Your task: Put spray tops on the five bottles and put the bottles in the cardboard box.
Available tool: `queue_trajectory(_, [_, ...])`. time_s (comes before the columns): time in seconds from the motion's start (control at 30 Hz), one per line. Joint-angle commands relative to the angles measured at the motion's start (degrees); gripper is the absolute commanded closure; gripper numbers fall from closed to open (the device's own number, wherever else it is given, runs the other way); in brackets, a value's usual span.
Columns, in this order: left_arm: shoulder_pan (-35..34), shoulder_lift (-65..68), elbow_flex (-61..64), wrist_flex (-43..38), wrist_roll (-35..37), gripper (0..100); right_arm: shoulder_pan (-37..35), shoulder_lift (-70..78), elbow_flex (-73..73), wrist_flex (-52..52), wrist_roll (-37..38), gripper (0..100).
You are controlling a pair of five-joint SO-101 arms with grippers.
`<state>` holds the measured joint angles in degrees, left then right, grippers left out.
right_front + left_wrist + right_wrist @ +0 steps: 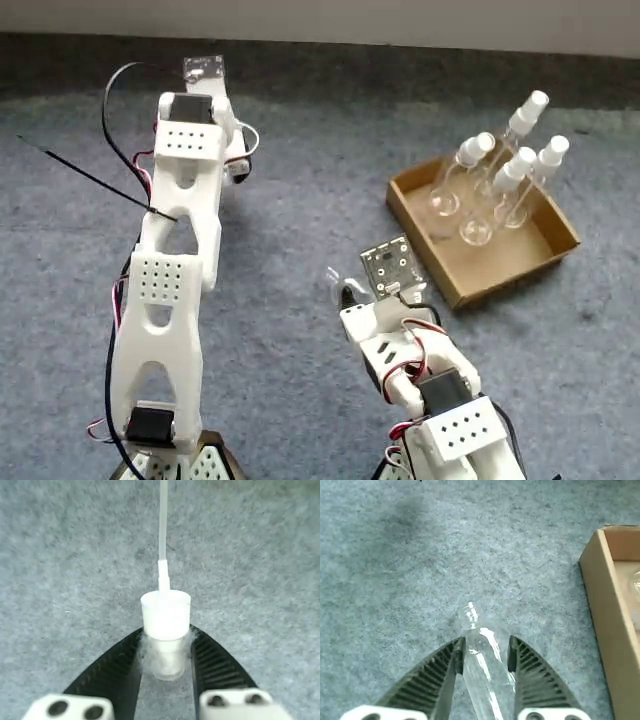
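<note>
Grey-blue carpet (300,150), pale strip (400,15) along far edge

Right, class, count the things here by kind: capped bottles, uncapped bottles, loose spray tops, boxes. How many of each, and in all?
Bottles with spray tops, in the cardboard box: 4
Uncapped bottle, in the right gripper: 1
Loose spray top, in the left gripper: 1
Cardboard box: 1
Total: 7

**Both grippers clamped, arms posed very differently**

The left arm (180,250) is stretched way out over the table, left gripper (166,636) pinched on a spray top (165,615). The right arm (420,370) is folded in close, right gripper (486,644) squeezing a bottle (485,662).
</note>
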<state>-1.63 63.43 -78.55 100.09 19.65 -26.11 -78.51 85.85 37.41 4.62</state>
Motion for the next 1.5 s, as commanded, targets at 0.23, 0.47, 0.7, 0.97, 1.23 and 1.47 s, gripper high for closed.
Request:
queue_trajectory(0.23, [-1.3, -27.0, 14.0, 0.8, -14.8, 100, 0.6, -0.6, 1.5, -3.6, -0.1, 88.9])
queue_trajectory(0.47, [-1.2, -47.0, 35.6, 0.5, -22.6, 100, 0.6, -0.7, 1.5, -3.6, -0.1, 88.9])
queue_trajectory(0.7, [-1.3, -62.2, 52.5, 0.4, -37.9, 100, 0.6, -0.7, 1.6, -3.6, -0.1, 88.9])
queue_trajectory(0.97, [-1.2, -69.5, 72.0, 0.4, -60.1, 99, 0.6, -0.7, 1.6, -3.6, -0.1, 88.9])
queue_trajectory(1.23, [-1.3, -69.8, 82.0, 0.4, -77.2, 99, 0.6, -0.7, 1.6, -3.6, -0.1, 88.9])
queue_trajectory(1.47, [-1.8, -69.7, 92.3, -6.4, -87.0, 99, 0.6, -0.7, 1.6, -3.6, -0.1, 88.9])
